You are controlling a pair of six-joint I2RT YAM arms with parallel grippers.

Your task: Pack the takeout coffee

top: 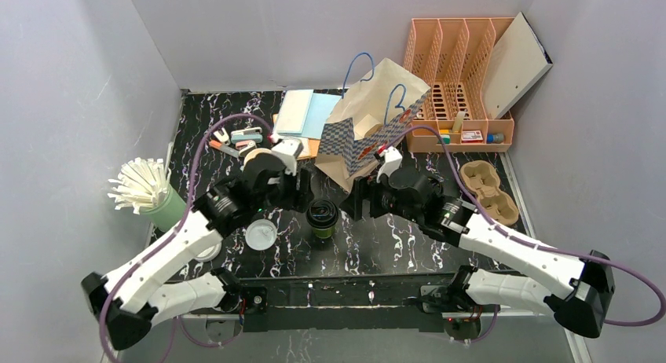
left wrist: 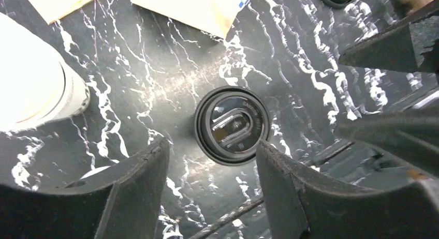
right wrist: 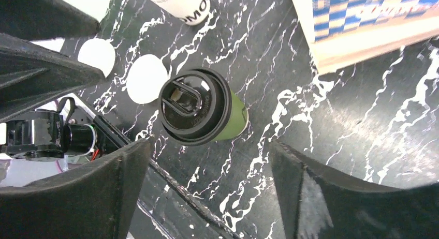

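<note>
The takeout coffee (top: 323, 219) is a dark green cup with a black lid, standing upright on the black marbled table between my two grippers. My left gripper (top: 302, 193) is open just left of it; in the left wrist view its jaws (left wrist: 212, 164) stand wide apart with the lid (left wrist: 232, 125) just beyond the tips. My right gripper (top: 357, 199) is open just right of the cup; in the right wrist view (right wrist: 209, 159) the cup (right wrist: 199, 112) sits beyond the fingertips, untouched. Neither gripper holds anything.
A brown paper bag (top: 369, 127) with a blue checked front stands open behind the cup. A light green holder of white straws (top: 145, 192) is at the left, a white lid (top: 260, 235) near the cup, a cardboard cup carrier (top: 491, 192) at the right, an orange organizer (top: 459, 80) behind.
</note>
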